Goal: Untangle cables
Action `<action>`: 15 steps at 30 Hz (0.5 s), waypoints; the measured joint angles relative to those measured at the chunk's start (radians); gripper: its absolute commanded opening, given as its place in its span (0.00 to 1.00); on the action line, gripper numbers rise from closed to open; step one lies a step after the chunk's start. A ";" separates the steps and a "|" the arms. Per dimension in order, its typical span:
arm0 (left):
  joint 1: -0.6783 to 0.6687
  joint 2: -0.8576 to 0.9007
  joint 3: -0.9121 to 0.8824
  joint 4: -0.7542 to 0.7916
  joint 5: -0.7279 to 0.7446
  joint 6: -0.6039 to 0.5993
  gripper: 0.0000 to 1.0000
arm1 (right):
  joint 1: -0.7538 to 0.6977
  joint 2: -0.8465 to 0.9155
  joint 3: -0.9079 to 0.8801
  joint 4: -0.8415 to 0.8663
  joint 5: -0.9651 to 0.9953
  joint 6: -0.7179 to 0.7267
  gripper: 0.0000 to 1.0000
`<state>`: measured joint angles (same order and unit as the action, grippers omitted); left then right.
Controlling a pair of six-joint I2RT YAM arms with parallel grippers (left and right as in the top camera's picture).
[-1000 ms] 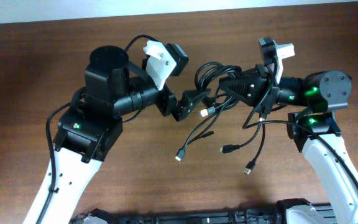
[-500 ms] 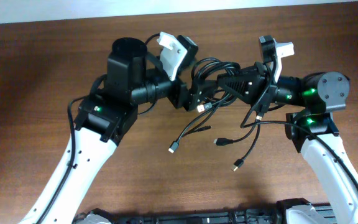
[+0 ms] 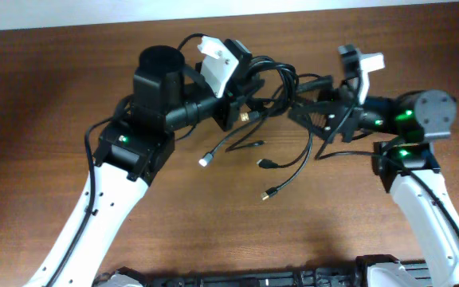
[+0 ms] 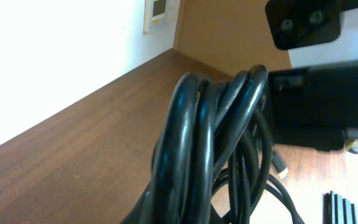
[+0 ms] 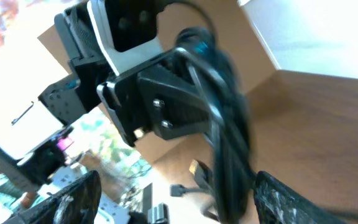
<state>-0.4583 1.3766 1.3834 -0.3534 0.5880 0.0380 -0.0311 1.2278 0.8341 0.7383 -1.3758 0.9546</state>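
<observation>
L gripper (image 3: pixel 244 100) clamped on cables (image 4: pixel 197 143); R gripper (image 5: pixel 179 196) wide open around them

1. Cables (image 3: pixel 271 78): bunched above the desk (image 3: pixel 46 88), near its far edge, about mid-width.
2. Left gripper (image 3: pixel 249 97): at the bunch's left side. Right gripper (image 3: pixel 300 108): just right of it.
3. Plug ends (image 3: pixel 205 159): trailing toward the near edge.

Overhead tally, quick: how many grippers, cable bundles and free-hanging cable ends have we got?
Grippers: 2 (left gripper, right gripper)
Cable bundle: 1
Free cable ends: 5 that I can make out
Total: 8
</observation>
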 measured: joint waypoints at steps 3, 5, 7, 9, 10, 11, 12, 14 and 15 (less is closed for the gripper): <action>0.035 0.002 0.000 0.012 0.068 0.013 0.00 | -0.066 0.000 0.000 0.000 -0.026 0.003 0.75; 0.042 0.002 0.000 0.019 0.128 0.032 0.00 | -0.082 0.000 0.000 0.000 -0.034 0.003 0.75; 0.042 0.002 0.000 0.025 0.181 0.049 0.00 | -0.089 0.000 0.000 0.000 -0.041 0.004 0.75; 0.042 0.002 0.000 0.040 0.244 0.060 0.00 | -0.089 0.000 0.000 0.000 -0.045 0.003 0.75; 0.042 0.002 0.000 0.049 0.265 0.062 0.00 | -0.089 0.000 0.000 0.000 -0.046 0.003 0.75; 0.042 0.002 0.000 0.061 0.289 0.066 0.00 | -0.089 0.000 0.000 0.000 -0.048 0.004 0.75; 0.042 0.002 0.000 0.076 0.319 0.069 0.00 | -0.089 0.000 0.000 0.000 -0.049 0.004 0.75; 0.042 0.002 0.000 0.095 0.354 0.073 0.00 | -0.089 0.000 0.000 0.000 -0.050 0.004 0.75; 0.042 0.002 0.000 0.101 0.370 0.075 0.00 | -0.089 0.000 0.000 0.000 -0.051 0.004 0.75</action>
<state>-0.4164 1.3788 1.3834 -0.2523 0.9581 0.1127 -0.1204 1.2278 0.8341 0.7380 -1.4273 0.9585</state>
